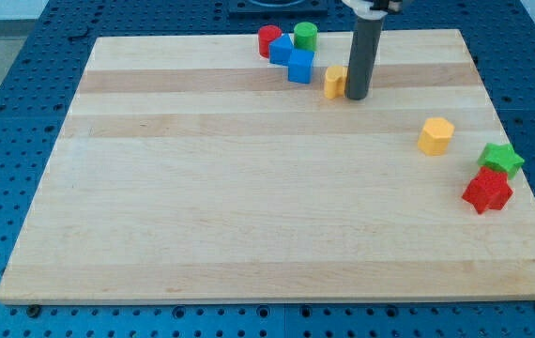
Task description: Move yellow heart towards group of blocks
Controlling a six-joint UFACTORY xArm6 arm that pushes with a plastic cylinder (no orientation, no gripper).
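Yellow heart at the view's top centre, my tip pressed to its right side.

The board is pale planked wood with a smooth finish, lying on a blue perforated table. At the view's top, left to right, a glossy group sits close together: red cylinder, blue block of unclear shape, blue cube and green cylinder. Just right of the cube, with a small gap, is the yellow heart, partly hidden by the dark matt rod. My tip touches the heart's right edge; the arm has no claw, so no opening can be reported. Well apart, toward the view's right, lie a yellow hexagonal block, a green star and a red star, the stars touching.
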